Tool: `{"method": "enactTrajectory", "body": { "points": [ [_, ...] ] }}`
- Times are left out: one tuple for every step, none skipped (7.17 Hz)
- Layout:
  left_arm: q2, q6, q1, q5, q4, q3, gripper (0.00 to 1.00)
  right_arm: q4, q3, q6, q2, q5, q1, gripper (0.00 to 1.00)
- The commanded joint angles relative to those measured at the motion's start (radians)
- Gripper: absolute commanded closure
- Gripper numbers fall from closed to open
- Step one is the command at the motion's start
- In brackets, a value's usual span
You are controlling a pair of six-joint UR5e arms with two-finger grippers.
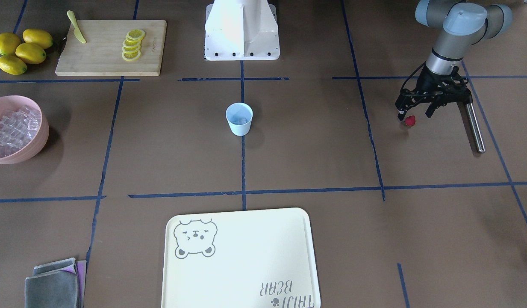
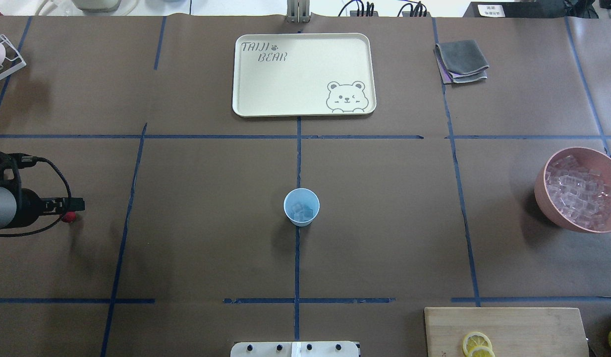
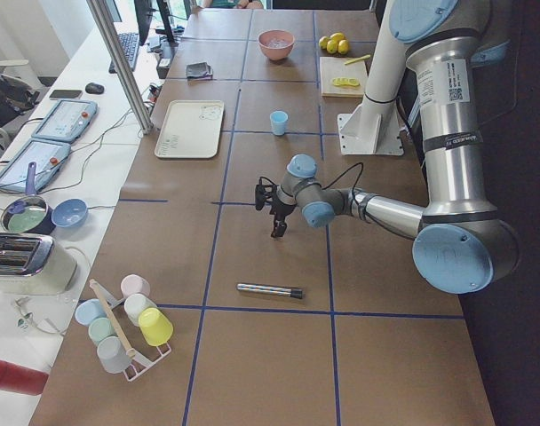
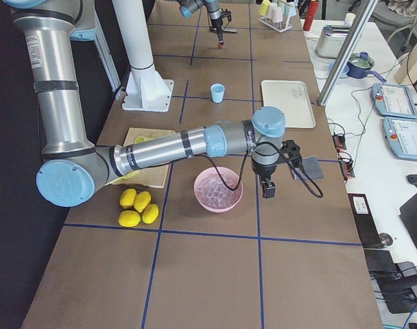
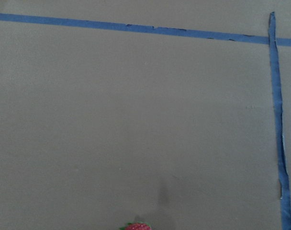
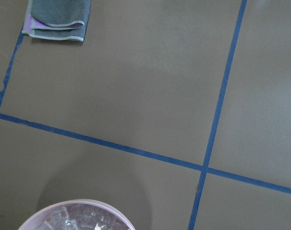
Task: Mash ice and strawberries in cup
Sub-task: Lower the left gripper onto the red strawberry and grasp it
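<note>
Brown paper (image 2: 211, 223) gridded with blue tape (image 2: 211, 136), white bench (image 3: 83, 191) alongside

Strawberry (image 5: 137, 226) cut off, frame btm.

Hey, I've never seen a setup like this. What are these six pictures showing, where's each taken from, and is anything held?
It is a robot with a left arm and a right arm at a brown table. Two pictures look down on the table, one from across it, one from behind the robot; two are taken from the table's ends; two come from cameras on the wrists. On the table: a light blue cup with ice cubes in it, a pink bowl of more ice, lemons, a cutting board with lemon slices and a yellow knife, a cream tray, folded cloths and a metal rod. The left gripper is open, low over a small red strawberry; nothing seems gripped. The right gripper hangs beside the bowl, open.
</note>
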Motion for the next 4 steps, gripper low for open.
{"method": "enactTrajectory", "body": {
  "points": [
    [-0.025, -0.001, 0.013, 0.001, -0.004, 0.04, 0.01, 0.003, -0.001, 0.002, -0.004, 0.0, 0.0, 0.01],
    [-0.033, 0.001, 0.018, 0.001, 0.0, 0.05, 0.02, 0.003, -0.001, 0.002, -0.004, 0.0, 0.0, 0.01],
    [-0.033, 0.001, 0.019, 0.001, 0.0, 0.052, 0.02, 0.003, -0.001, 0.002, -0.004, -0.001, 0.0, 0.01],
    [-0.031, 0.001, 0.021, 0.001, 0.0, 0.052, 0.04, 0.003, -0.001, 0.004, -0.004, -0.001, 0.0, 0.01]
  ]
}}
